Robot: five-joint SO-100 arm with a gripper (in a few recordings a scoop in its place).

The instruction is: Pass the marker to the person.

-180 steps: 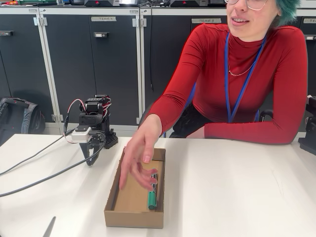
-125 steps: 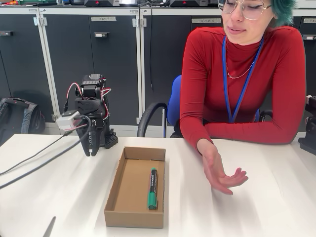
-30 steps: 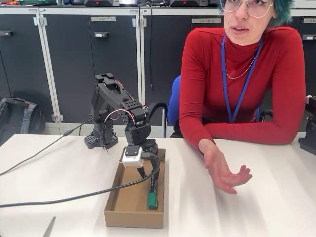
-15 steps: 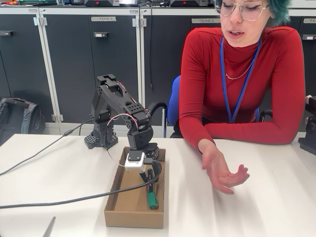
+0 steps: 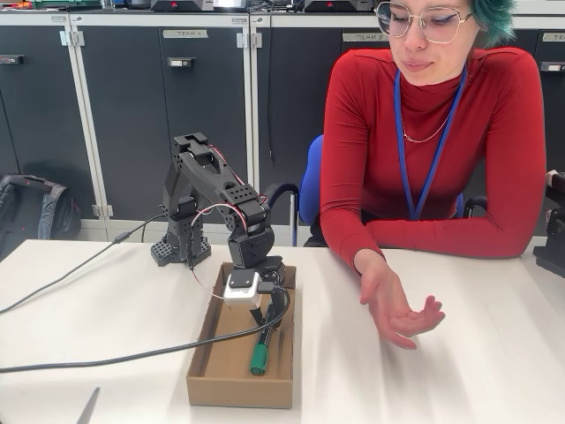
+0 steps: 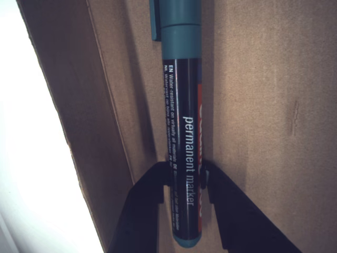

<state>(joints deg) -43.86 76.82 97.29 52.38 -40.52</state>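
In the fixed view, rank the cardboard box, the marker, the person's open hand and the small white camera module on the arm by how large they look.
1. cardboard box, clearly largest.
2. person's open hand.
3. marker: long but thin, partly hidden by the end effector; its gap to the hand is unsure.
4. white camera module, smallest.

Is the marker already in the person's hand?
No, the marker is still in the cardboard box, with the gripper closed around its barrel.
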